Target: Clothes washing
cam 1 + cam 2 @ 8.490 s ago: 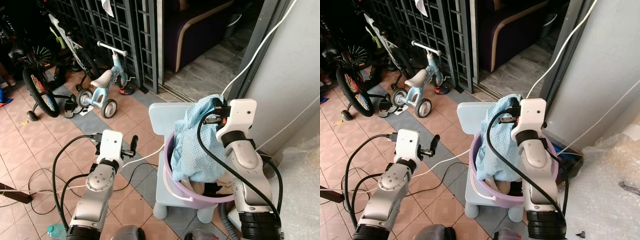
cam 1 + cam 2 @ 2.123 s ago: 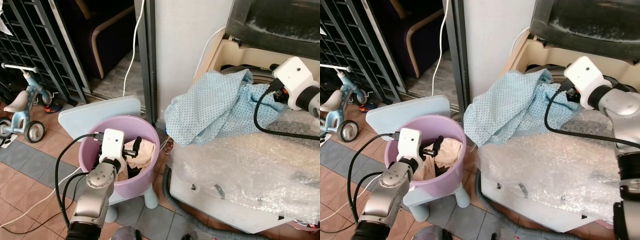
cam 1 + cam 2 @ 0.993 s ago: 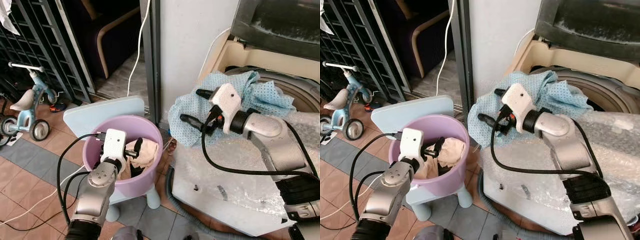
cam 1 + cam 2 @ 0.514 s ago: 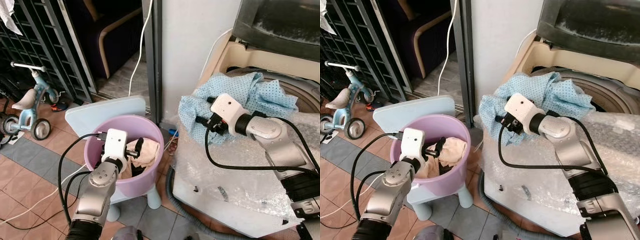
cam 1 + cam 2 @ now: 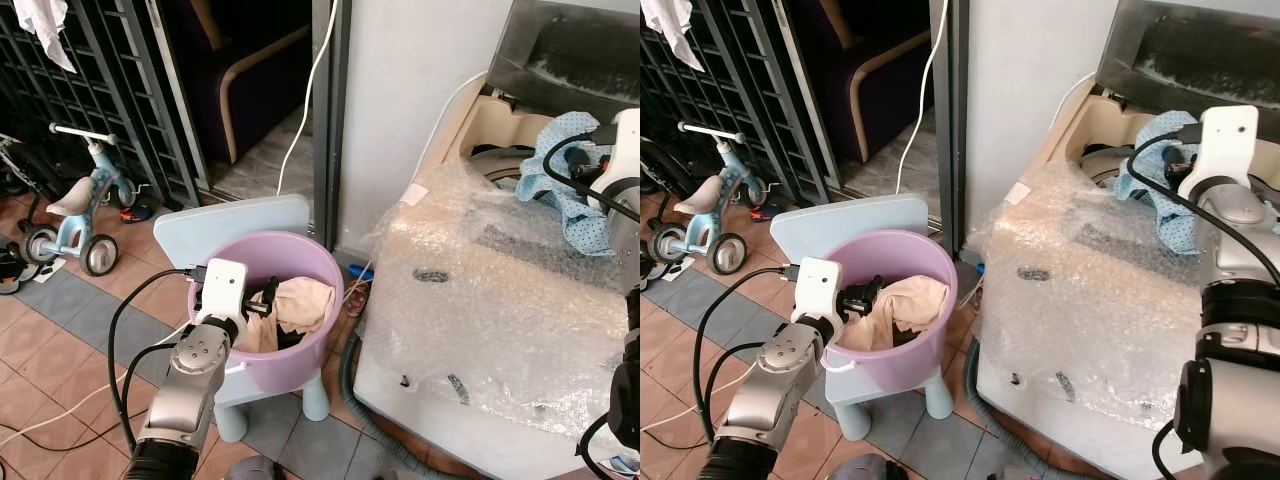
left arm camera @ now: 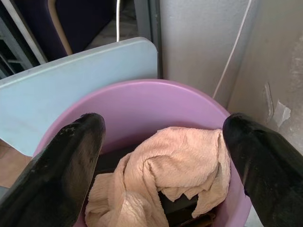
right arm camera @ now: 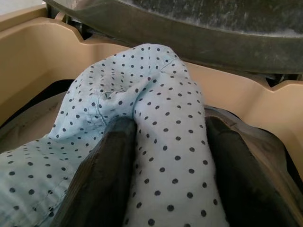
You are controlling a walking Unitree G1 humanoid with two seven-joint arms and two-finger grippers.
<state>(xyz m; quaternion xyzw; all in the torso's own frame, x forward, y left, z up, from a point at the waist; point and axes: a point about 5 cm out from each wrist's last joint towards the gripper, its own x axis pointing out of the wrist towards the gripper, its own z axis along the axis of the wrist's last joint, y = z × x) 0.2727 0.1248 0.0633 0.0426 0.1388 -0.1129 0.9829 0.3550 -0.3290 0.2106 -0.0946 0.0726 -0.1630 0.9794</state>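
I had the dotted shirt (image 7: 161, 142) pinched in my right gripper (image 7: 165, 156) over the washer (image 5: 1110, 300) drum, not dropped yet, while my left gripper (image 6: 161, 142) hung wide open and empty over the tub (image 5: 310, 350), peach cloth (image 6: 170, 161) left inside.

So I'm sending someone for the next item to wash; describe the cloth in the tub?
Find the purple tub on the pale blue chair beside the washing machine. The peach crinkled cloth lies on top, over dark garments, unlike the blue dotted one.
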